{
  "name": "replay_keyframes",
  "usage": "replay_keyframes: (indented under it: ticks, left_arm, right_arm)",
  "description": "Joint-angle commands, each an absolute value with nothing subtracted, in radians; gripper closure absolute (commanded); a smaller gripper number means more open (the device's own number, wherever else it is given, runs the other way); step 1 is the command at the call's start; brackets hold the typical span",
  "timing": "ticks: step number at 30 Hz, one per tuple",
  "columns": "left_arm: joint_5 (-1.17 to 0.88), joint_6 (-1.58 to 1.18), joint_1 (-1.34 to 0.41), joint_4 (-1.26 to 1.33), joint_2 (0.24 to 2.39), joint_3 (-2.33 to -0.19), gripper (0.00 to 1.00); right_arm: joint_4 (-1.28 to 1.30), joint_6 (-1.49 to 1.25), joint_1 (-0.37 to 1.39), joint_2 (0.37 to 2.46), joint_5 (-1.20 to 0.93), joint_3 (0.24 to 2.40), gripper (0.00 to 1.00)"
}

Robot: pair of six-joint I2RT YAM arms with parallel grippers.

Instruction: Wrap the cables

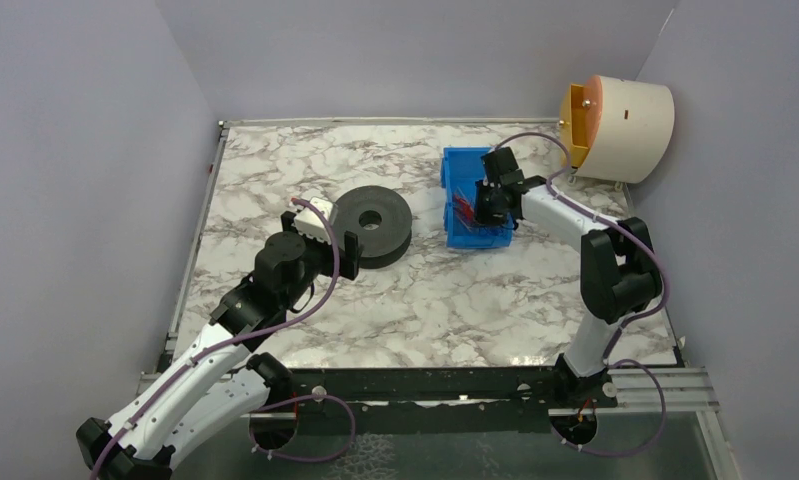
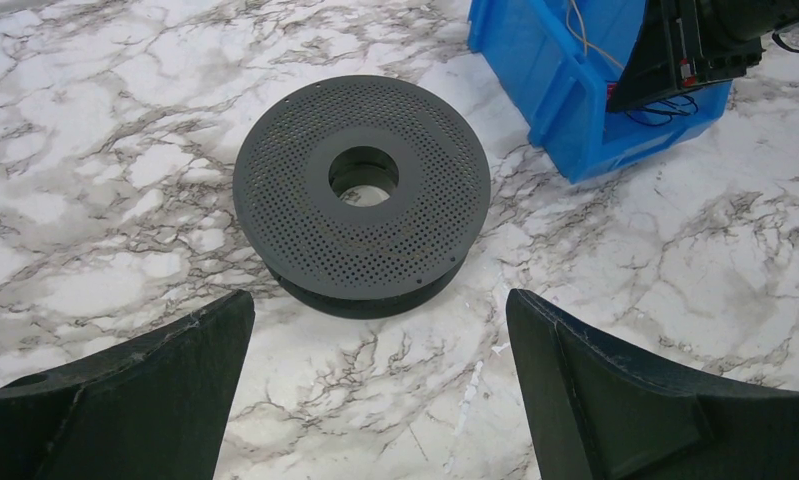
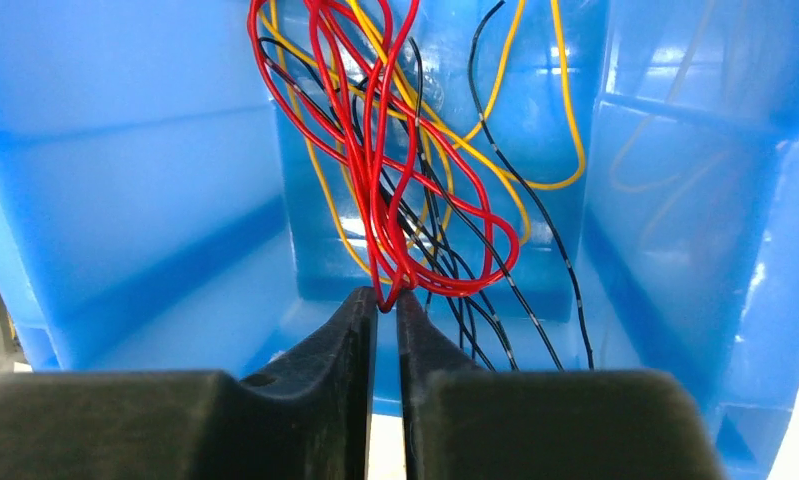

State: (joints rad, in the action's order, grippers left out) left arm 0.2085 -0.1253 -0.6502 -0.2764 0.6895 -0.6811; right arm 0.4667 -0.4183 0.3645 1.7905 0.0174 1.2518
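The cables are a tangle of thin red (image 3: 375,170), yellow-orange (image 3: 545,110) and black wires inside a blue bin (image 1: 467,165), which also shows in the left wrist view (image 2: 555,90). My right gripper (image 3: 386,300) reaches into the bin (image 3: 105,190), its tips nearly shut on a loop of the red cable. In the top view my right gripper (image 1: 488,205) is over the bin. A black perforated spool (image 1: 373,222) lies flat on the table to the left of the bin. My left gripper (image 2: 380,320) is open and empty, just short of the spool (image 2: 362,185).
A large beige drum (image 1: 623,128) with an orange frame stands on the table's back right corner beyond the bin. Grey walls close in the marble table (image 1: 305,160) on three sides.
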Motion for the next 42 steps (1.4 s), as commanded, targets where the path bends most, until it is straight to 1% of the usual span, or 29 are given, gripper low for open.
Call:
replay_keyframes:
  ticks: [1, 2, 3, 20, 31, 37, 42]
  left_arm:
    - [0.229, -0.115, -0.652, -0.255, 0.673, -0.68, 0.01]
    - [0.229, -0.114, -0.652, -0.255, 0.672, -0.68, 0.01]
    - [0.229, -0.115, -0.652, -0.255, 0.672, -0.68, 0.01]
    - [0.221, -0.117, -0.652, -0.255, 0.664, -0.68, 0.01]
    - [0.217, -0.12, -0.652, -0.253, 0.665, -0.68, 0.01]
    - [0.192, -0.123, -0.652, -0.25, 0.673, -0.68, 0.01]
    - [0.169, -0.13, -0.652, -0.24, 0.68, -0.678, 0.01]
  right_arm:
    - [0.427, -0.447, 0.362, 1.8, 0.059, 1.283, 0.9]
    - [0.427, -0.448, 0.362, 1.794, 0.06, 1.288, 0.97]
    - [0.429, -0.449, 0.362, 1.787, 0.063, 1.293, 0.99]
    - [0.42, -0.405, 0.362, 1.511, 0.127, 1.348, 0.99]
    - [0.404, -0.335, 0.362, 1.378, 0.131, 1.388, 0.99]
    - [0.386, -0.293, 0.362, 1.303, 0.037, 1.341, 0.99]
    - [0.343, -0.247, 0.362, 1.214, -0.081, 1.252, 0.99]
